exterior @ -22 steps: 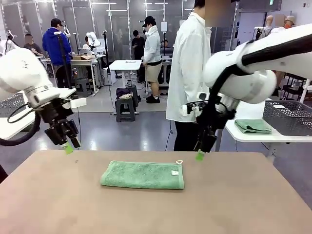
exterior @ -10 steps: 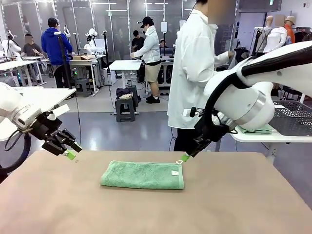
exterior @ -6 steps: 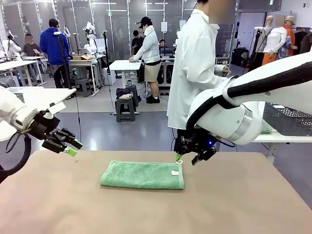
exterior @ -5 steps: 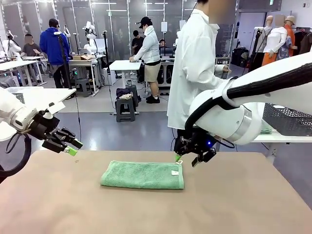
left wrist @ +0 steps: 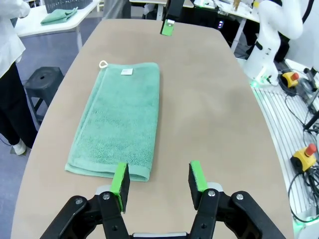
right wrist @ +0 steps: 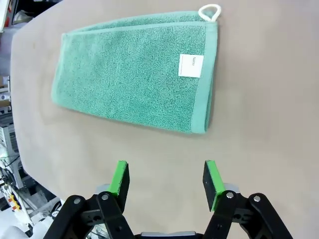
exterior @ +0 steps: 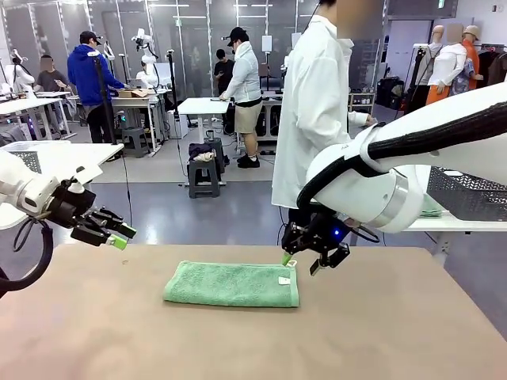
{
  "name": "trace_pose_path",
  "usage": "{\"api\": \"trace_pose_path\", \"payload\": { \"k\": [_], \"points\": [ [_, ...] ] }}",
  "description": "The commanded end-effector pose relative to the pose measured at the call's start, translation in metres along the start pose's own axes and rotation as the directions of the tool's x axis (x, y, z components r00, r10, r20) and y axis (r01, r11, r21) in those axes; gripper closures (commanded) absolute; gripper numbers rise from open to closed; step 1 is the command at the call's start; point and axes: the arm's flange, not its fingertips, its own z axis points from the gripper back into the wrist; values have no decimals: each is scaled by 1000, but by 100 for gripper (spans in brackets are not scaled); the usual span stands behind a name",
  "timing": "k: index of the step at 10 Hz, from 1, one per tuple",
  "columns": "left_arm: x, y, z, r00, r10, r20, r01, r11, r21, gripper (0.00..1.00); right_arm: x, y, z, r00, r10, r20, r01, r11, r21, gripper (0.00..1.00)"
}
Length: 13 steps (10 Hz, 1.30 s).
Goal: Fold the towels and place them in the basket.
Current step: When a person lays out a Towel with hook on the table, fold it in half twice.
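One light, floppy towel (exterior: 232, 284) lies folded on the worktop (exterior: 380, 332), best pinched at its corners; left gripper (left wrist: 158, 172) and right gripper (right wrist: 164, 174) have jaws open, empty.

The left gripper (left wrist: 158, 179) hangs over the table (left wrist: 214, 114), jaws apart, nothing between them. Just ahead of its picture-left finger lies the folded sea-green towel (left wrist: 119, 124) — stretching straight away from the tool, label (left wrist: 127, 71) and loop (left wrist: 103, 64) at the far end.

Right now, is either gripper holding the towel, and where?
Neither: the left gripper and right gripper are open and empty; the green towel lies on the table.
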Motion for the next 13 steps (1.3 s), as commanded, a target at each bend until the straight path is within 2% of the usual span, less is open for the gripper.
{"api": "trace_pose_path", "payload": {
  "k": [1, 3, 6, 13],
  "points": [
    [2, -1, 1, 1000, -2, -2, 2, 1000, 5, 38, 0, 4, -12, 999, -5, 42, 7, 998, -63, 25],
    [2, -1, 1, 1000, -2, -2, 2, 1000, 5, 38, 15, 8, -41, 995, -35, 89, 50, 984, -174, 25],
    [2, -1, 1, 1000, -2, -2, 2, 1000, 5, 38, 36, 7, -79, 990, -100, 96, 116, 977, -178, 25],
    [2, -1, 1, 1000, -2, -2, 2, 1000, 5, 38, 39, 17, -110, 981, -132, 145, 170, 941, -292, 25]
  ]
}}
